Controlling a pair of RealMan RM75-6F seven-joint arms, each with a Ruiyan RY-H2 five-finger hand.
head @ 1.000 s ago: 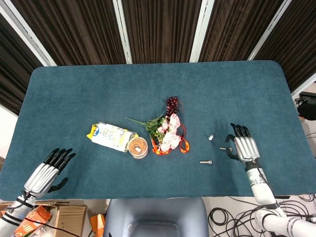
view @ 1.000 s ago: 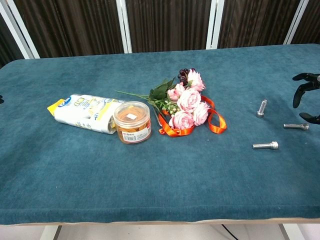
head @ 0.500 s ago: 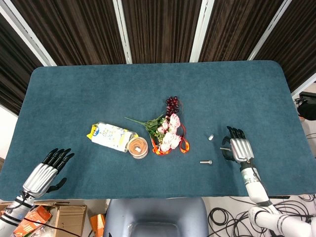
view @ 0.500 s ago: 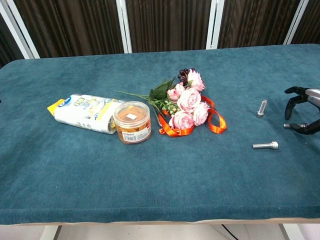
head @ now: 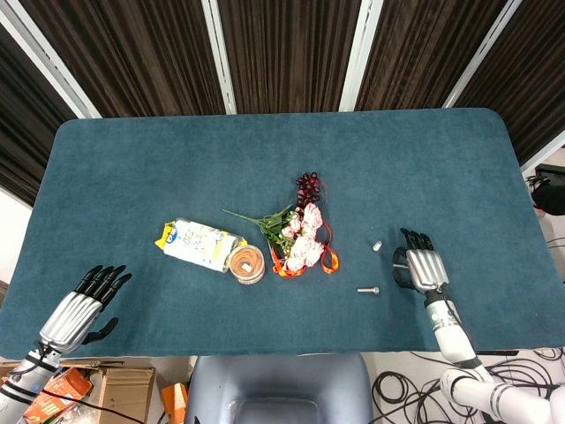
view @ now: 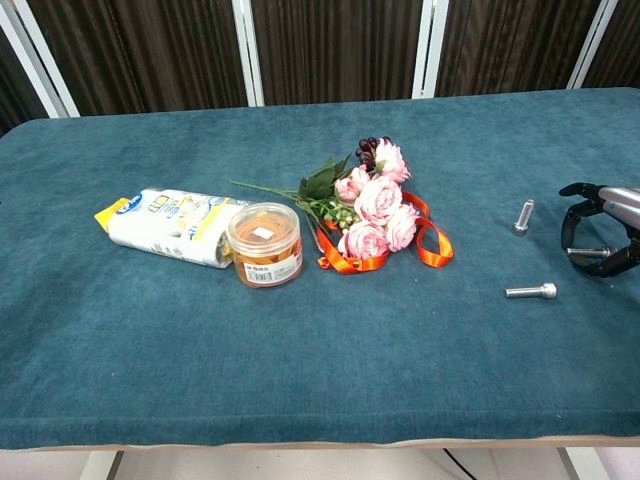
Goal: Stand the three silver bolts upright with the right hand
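Three silver bolts are on the blue table (head: pixel 177 159). One bolt (head: pixel 376 246) (view: pixel 523 216) stands on end, the farthest from me, and a second (head: pixel 368 289) (view: pixel 530 291) lies nearer the front edge. The third bolt (view: pixel 588 252) lies between the curved fingers and thumb of my right hand (head: pixel 422 266) (view: pixel 602 228), which arches over it from the right. That bolt still rests on the cloth, and I see no firm grip on it. My left hand (head: pixel 86 305) hovers off the table's front-left corner, fingers spread and holding nothing.
A bouquet of pink flowers with an orange ribbon (head: pixel 302 240) (view: pixel 375 215) lies at mid table. Left of it lie a small jar with a clear lid (head: pixel 247 262) (view: pixel 264 243) and a white and yellow bag (head: pixel 196 243) (view: pixel 165 226). A grey chair back (head: pixel 278 389) stands below the front edge.
My right hand has come down to the table and now arches over the third bolt, fingers curling around it. The bolts and the left hand have stayed where they were.
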